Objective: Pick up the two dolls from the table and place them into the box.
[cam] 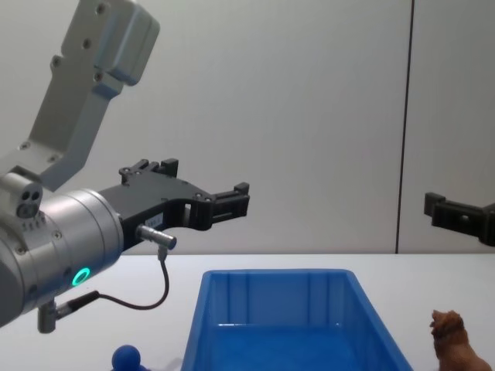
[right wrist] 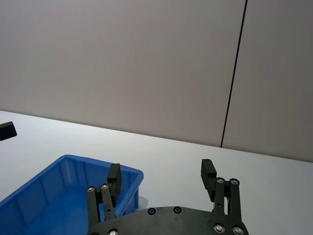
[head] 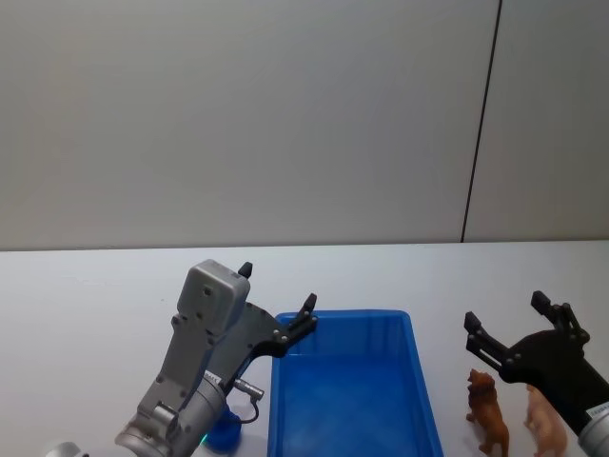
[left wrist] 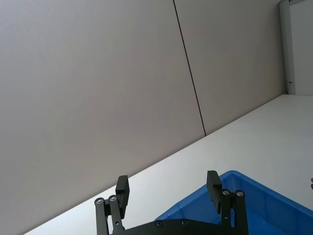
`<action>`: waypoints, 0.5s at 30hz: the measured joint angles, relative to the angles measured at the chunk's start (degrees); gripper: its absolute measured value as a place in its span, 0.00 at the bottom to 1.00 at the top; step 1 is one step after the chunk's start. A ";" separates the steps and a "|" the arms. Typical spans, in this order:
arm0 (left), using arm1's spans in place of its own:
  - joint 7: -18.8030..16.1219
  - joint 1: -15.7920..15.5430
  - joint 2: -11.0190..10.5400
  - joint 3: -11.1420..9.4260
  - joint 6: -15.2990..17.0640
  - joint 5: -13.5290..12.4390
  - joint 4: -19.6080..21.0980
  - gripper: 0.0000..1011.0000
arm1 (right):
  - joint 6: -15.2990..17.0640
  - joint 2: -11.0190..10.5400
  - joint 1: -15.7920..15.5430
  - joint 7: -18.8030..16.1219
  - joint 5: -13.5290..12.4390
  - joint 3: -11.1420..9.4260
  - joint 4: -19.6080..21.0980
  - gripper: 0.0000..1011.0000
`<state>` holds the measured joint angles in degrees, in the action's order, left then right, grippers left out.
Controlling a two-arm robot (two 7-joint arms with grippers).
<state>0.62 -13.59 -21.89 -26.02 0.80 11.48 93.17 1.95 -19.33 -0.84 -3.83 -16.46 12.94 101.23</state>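
We see the blue box [head: 362, 315] sitting open-topped on the white table [head: 95, 286], in front of a grey wall [head: 285, 114]. The left gripper [head: 278, 286] hangs in the air over the box's far left corner, well above the rim, its fingers spread wide and holding nothing. The right gripper [head: 505, 309] hangs to the right of the box, likewise spread wide and empty. Under it, two toys stand on the table to the right of the box: a brown lion [head: 487, 409] nearer the box and, beyond it, what looks like a pale pink pig [head: 544, 424], partly hidden by the gripper. To the left of the box, near its front corner, a blue round-headed figure [cam: 126, 358] stands on the table beneath the left arm.
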 joint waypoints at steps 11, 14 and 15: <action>0.00 0.00 0.00 0.00 0.00 0.00 0.00 0.99 | 0.00 0.00 0.00 0.00 0.00 0.00 0.00 0.99; 0.00 0.00 0.00 0.00 0.00 0.00 0.00 0.99 | 0.00 0.00 0.00 0.00 0.00 0.00 0.00 0.99; 0.00 0.00 0.00 0.00 0.00 0.00 0.00 0.99 | 0.00 0.00 0.00 0.00 0.00 0.00 0.00 0.99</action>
<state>0.63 -13.59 -21.89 -26.02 0.80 11.48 93.17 1.95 -19.33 -0.84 -3.83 -16.46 12.94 101.23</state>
